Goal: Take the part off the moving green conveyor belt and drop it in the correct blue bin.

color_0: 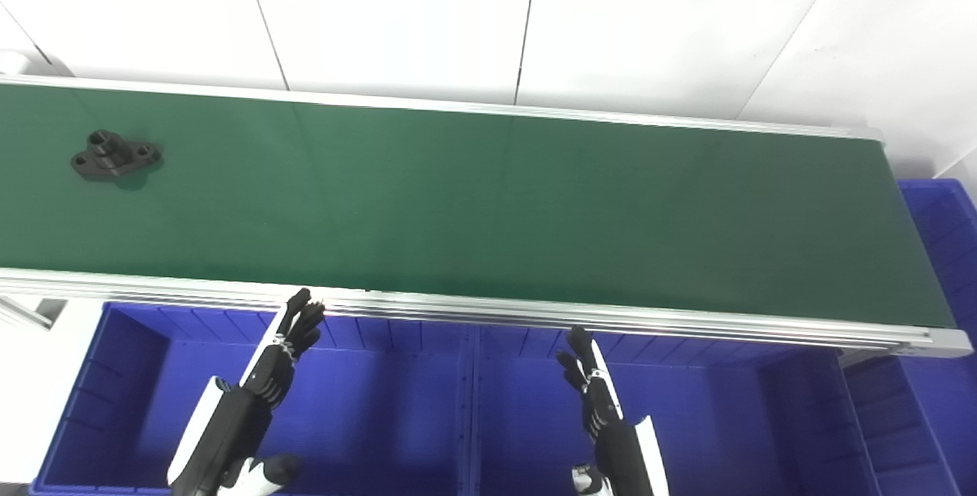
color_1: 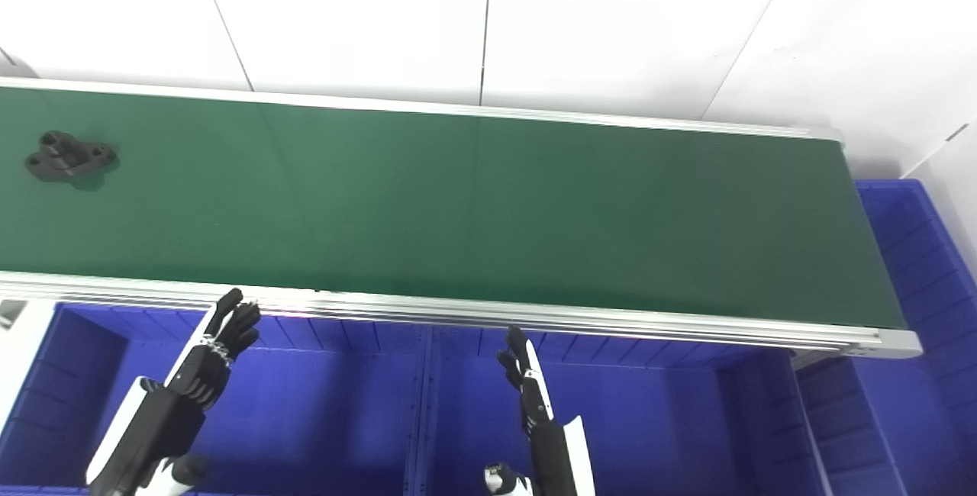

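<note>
While the green belt [color_0: 488, 206] stretches across the whole view, the black part [color_0: 114, 156] sits way out at nine o'clock, near the far rail and lying flat on its flanged base with a short round collar poking up. It's alone on the belt, well apart from either arm.

Down at seven o'clock, the left robot hand [color_0: 294, 336] hovers over the left blue bin [color_0: 137, 343], fingers stretched out and apart, gripping nothing, its fingertips [color_0: 305, 305] just reaching the near silver rail [color_0: 473, 309] of the belt. Whether they touch the rail, I can't tell from here.

At six o'clock, the right robot hand [color_0: 584, 370] stands over the middle blue bin [color_0: 748, 374], fingers straight and pointing up toward twelve, also holding nothing. It's seen nearly edge-on, fingers loosely spread, tips just short of the rail.

Between the two bins a dividing wall [color_0: 467, 404] runs toward the bottom edge. Both bins show bare blue floors where the arms don't cover them. Over at three o'clock, a third blue bin [color_0: 946, 252] wraps around the belt's right end, past the silver end cap. Behind the belt at twelve o'clock, a white panelled wall [color_0: 488, 15] with thin dark seams.
</note>
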`<state>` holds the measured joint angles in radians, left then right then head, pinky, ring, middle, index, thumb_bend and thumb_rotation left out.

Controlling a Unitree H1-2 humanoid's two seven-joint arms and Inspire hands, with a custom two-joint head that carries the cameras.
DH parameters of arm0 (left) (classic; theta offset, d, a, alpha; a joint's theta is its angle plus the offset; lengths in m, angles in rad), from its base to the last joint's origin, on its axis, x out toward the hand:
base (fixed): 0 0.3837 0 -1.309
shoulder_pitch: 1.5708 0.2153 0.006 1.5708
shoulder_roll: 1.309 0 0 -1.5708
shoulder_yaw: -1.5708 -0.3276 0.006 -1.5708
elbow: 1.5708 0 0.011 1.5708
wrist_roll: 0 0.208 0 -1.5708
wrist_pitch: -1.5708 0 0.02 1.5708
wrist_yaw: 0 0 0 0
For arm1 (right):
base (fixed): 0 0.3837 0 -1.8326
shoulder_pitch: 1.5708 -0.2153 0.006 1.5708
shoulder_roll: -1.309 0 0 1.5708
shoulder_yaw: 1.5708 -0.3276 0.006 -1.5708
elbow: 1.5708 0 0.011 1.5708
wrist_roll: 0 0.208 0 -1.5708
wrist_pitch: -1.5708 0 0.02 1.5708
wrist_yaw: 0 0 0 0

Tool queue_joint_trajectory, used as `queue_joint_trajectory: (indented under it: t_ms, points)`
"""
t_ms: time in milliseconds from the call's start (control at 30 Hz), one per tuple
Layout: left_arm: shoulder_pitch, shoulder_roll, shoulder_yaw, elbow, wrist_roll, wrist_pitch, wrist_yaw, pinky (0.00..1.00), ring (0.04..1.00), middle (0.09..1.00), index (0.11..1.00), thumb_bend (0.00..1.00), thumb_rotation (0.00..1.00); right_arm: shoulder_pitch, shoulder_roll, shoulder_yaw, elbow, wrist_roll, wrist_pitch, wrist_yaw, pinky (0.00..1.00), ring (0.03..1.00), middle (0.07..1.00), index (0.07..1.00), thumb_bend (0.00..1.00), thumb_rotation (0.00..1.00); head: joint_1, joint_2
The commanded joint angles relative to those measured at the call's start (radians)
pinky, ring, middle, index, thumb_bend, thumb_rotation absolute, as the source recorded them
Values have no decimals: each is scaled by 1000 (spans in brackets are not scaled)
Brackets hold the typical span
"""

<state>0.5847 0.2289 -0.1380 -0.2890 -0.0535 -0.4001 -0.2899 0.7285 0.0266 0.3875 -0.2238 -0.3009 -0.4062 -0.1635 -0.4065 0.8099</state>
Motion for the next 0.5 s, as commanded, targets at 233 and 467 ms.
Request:
queue_joint_trajectory:
  t_ms: [233, 467]
  points:
    - [9, 5, -11, -24, -13, -10, 8, 972, 986, 977, 1000, 822, 796, 18, 33, 23, -41, -78, -29, -7, 1000, 1000, 1000, 998, 913, 1000, 54, -8]
    - [1, -25, -23, 4, 14, -37, 23, 951, 974, 961, 1000, 835, 791, -13, 10, -8, -38, -55, -15, 5, 1000, 1000, 1000, 997, 967, 1000, 135, -33]
